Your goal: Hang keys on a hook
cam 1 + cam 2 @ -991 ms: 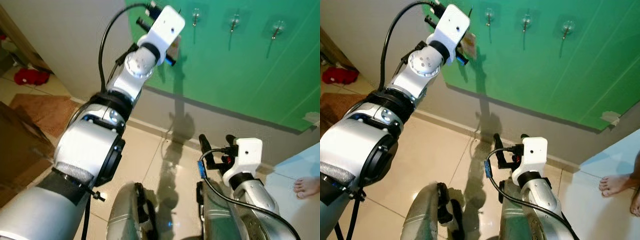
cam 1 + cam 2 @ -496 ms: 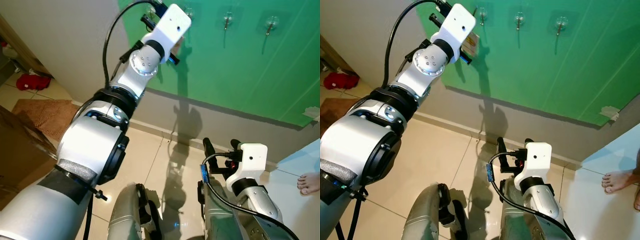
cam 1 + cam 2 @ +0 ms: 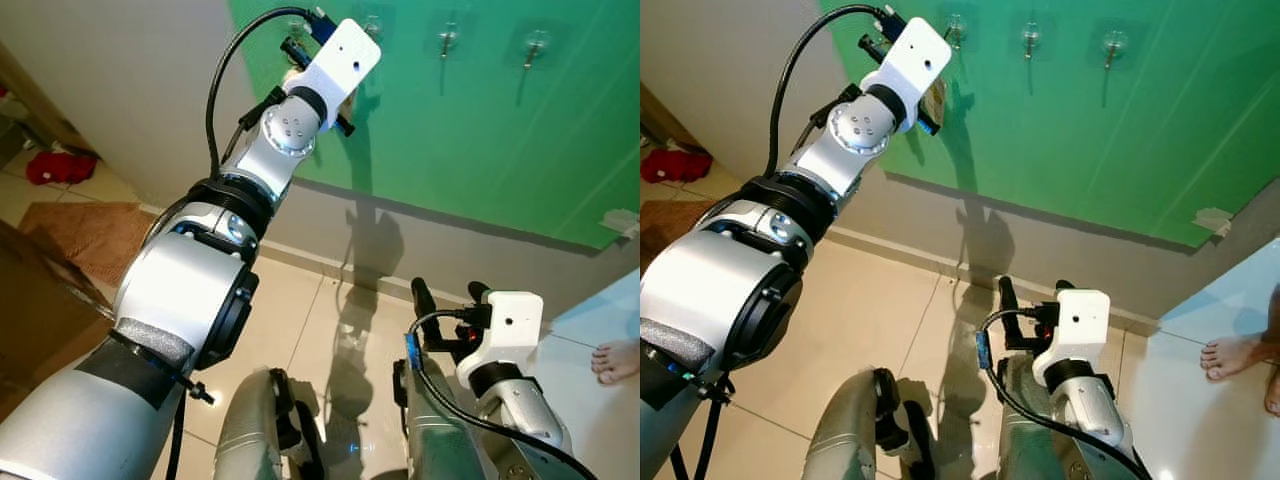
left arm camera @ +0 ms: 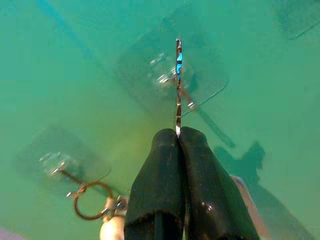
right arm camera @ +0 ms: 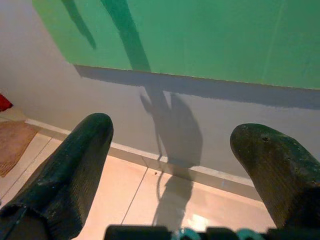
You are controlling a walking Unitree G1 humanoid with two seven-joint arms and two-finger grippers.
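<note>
thin metal key ring (image 4: 178,85) sits centre frame in my left wrist view, edge-on, pinched between the left gripper (image 4: 178,134)'s closed rubbery black fingers, right at a clear stick-on hook (image 4: 170,75) on the glossy green wall (image 3: 480,140). right gripper (image 5: 180,150) hangs low, fingers wide apart.

The head views were bright and sharp, evenly lit from above and behind the robot. The raised silver left arm (image 3: 215,290) threw a long soft shadow down the green painted wall (image 3: 480,130) and the grey band beneath it. Faint glare shone on the glossy beige floor tiles (image 3: 880,300) at lower centre. The left wrist view was hazy, with the clear stick-on hooks (image 4: 172,75) softly out of focus.
</note>
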